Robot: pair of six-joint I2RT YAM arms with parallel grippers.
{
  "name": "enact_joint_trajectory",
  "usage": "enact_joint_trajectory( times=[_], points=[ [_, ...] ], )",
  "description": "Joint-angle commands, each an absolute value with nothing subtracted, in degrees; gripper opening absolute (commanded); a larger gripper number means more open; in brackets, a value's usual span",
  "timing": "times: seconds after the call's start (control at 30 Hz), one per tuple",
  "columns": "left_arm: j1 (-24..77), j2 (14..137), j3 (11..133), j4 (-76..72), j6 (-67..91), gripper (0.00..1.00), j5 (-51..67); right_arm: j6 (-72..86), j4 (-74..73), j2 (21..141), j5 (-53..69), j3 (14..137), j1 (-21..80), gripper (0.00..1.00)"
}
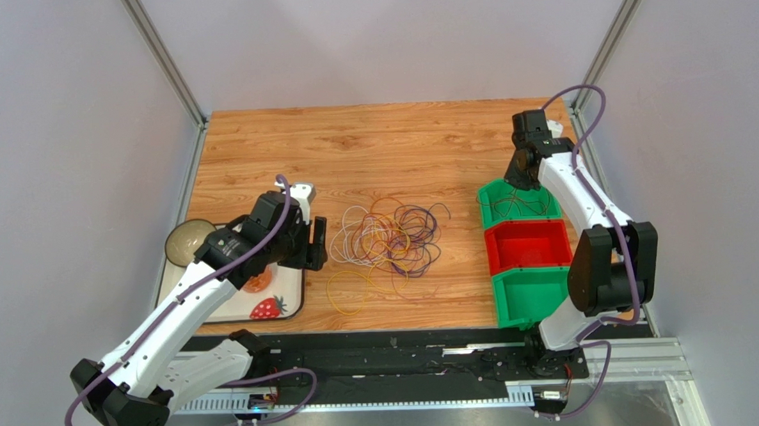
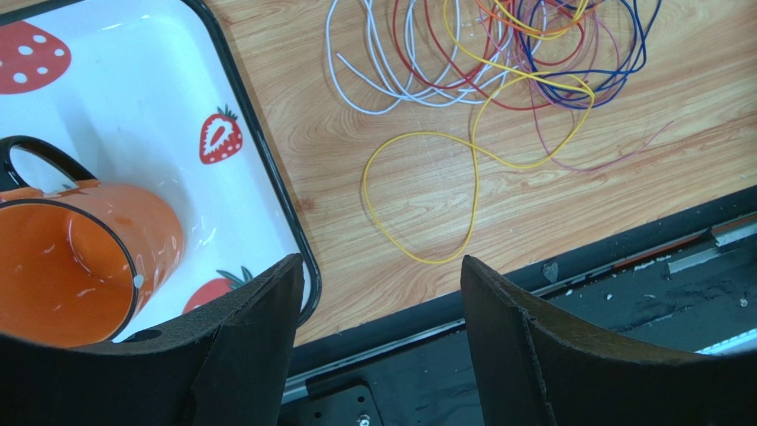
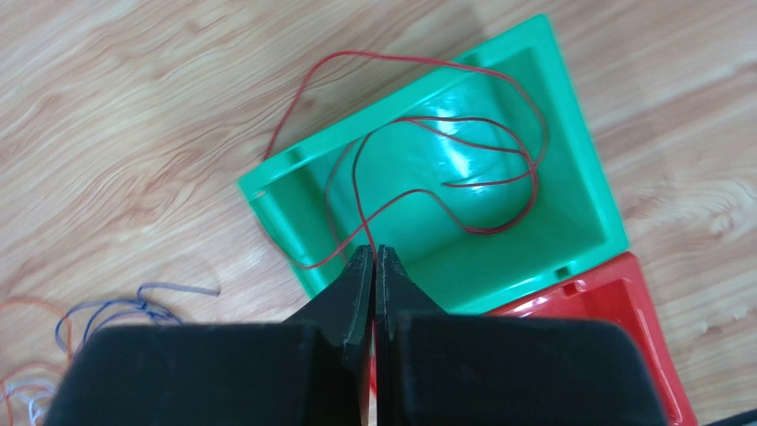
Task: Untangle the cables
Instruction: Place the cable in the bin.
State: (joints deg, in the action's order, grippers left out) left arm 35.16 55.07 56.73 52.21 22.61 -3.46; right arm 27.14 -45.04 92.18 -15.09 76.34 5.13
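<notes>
The tangled cables (image 1: 394,236) lie in a pile mid-table, thin loops in white, yellow, red, blue and purple; they also show in the left wrist view (image 2: 498,53). A loose yellow loop (image 2: 426,191) lies nearest the front edge. My left gripper (image 2: 378,275) is open and empty, above the tray's corner and left of the pile. My right gripper (image 3: 374,253) is shut on a thin red cable (image 3: 426,133), held over the far green bin (image 3: 498,204). The cable's loops hang into the bin and over its rim.
A strawberry-print tray (image 2: 178,80) holds an orange mug (image 2: 71,257) at the left, with a dark bowl (image 1: 188,241) behind it. A red bin (image 1: 527,245) and a second green bin (image 1: 531,298) stand in a row at the right.
</notes>
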Motion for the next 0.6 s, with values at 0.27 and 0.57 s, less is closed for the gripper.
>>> enact_joint_trajectory(
  times=[0.27,0.57],
  points=[
    [35.2,55.3,56.8,51.2,21.9,0.74,-3.4,39.9,-45.6,99.5,-29.4,77.7,0.5,0.0],
    [35.2,55.5,56.9,51.2,21.9,0.74,-3.5,39.7,-43.9,102.8,-29.0,76.4,0.5,0.0]
  ],
)
